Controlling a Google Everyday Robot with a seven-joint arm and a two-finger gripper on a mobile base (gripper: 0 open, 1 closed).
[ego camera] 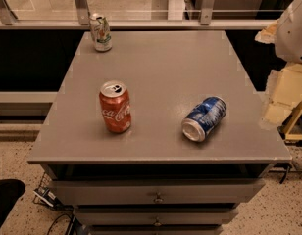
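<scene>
Drawers (157, 191) under the table's (165, 67) front edge sat closest, with cables (48, 197) on the floor to their left. My claw (276, 106) hung off the table's right side, past its edge and nearest the blue can (205, 118). I could not tell how far open the claw was, and I saw nothing in it. The blue can lay on its side near the front right of the top, its lid end turned toward the front edge. That can was the risk, as I judged it. Lying down, it could roll at a light knock, and with the front right corner near and no lip on the table, a glancing touch might have sent it to the floor. Its wall looked dented, so a squeeze might have slipped or crushed it further. A red can (114, 107) stood upright left of centre, well apart from the blue one and out of its likely path. A green can (100, 32) stood at the far left corner, just before the rail (156, 23). Between the claw and the blue can only the table's right edge stood in the way.
</scene>
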